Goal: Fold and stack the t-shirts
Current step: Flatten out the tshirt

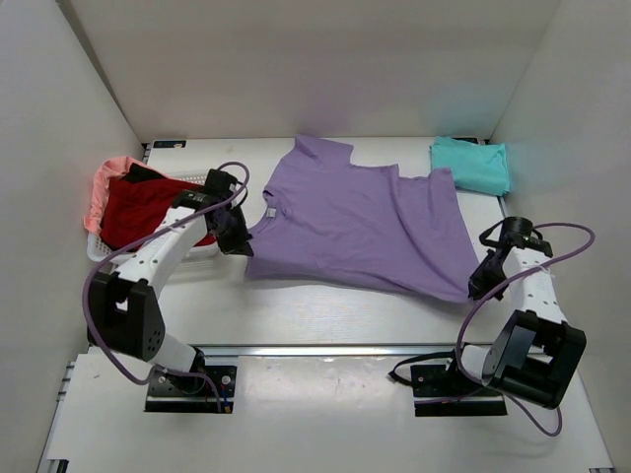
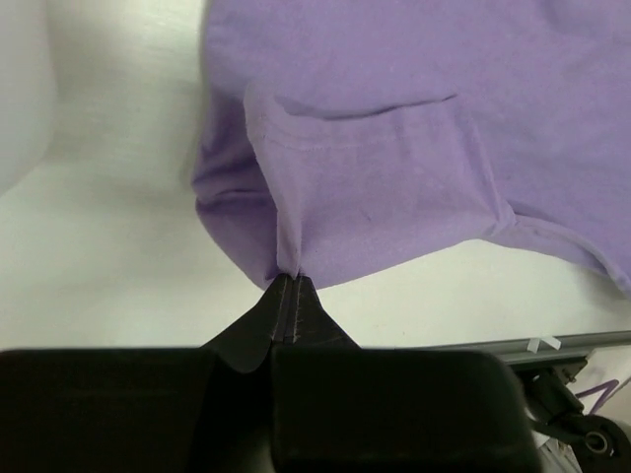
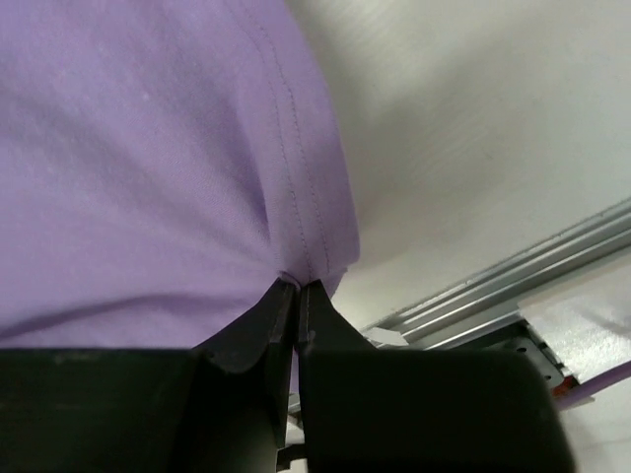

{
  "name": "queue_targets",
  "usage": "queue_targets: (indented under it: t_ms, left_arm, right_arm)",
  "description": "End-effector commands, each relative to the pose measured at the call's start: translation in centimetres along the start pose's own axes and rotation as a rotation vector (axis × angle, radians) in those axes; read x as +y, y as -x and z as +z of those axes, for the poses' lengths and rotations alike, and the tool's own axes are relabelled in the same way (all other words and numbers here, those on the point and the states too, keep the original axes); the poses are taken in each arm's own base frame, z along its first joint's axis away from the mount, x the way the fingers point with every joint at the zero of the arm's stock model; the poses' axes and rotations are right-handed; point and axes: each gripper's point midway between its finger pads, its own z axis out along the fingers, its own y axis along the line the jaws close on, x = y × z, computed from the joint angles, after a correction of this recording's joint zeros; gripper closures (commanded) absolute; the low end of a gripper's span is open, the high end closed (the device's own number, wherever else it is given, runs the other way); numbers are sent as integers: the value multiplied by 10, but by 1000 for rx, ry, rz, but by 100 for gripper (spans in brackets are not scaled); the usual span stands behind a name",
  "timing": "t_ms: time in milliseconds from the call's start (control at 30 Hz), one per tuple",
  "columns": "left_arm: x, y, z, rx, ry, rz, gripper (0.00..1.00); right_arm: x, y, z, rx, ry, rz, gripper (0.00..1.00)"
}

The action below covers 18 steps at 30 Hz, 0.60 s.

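Note:
The lavender-purple t-shirt [image 1: 360, 222] lies spread across the middle of the table, collar to the left. My left gripper [image 1: 235, 239] is shut on its near-left shoulder edge; the left wrist view shows the cloth [image 2: 365, 158] pinched at the fingertips [image 2: 289, 279]. My right gripper [image 1: 480, 283] is shut on the shirt's near-right hem corner; the right wrist view shows the hem [image 3: 296, 177] clamped at the tips [image 3: 299, 286]. A folded teal t-shirt [image 1: 471, 164] lies at the far right. A red t-shirt [image 1: 143, 207] and a salmon-pink one [image 1: 106, 179] sit in the basket at the left.
The white lattice basket [image 1: 101, 252] stands at the left, beside my left arm. White walls enclose the table on three sides. A metal rail [image 1: 325, 349] runs along the near edge in front of the arm bases.

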Motion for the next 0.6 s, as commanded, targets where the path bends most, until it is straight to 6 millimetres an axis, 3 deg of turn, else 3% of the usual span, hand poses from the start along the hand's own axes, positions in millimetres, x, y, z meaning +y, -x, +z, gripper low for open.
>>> queue_targets:
  t_ms: [0, 100, 300, 567]
  left_arm:
    - [2, -3, -32, -34, -30, 10, 100]
    - [4, 1, -48, -62, -34, 14, 100]
    - [-4, 4, -69, -110, -37, 82, 100]
    - [-45, 19, -90, -205, -101, 235, 100]
  right_arm:
    - [-5, 2, -15, 10, -1, 85, 100]
    - [-11, -19, -15, 110, -12, 154, 100]
    - [-5, -41, -10, 177, 22, 117, 100]
    - [8, -33, -13, 182, 41, 49, 100]
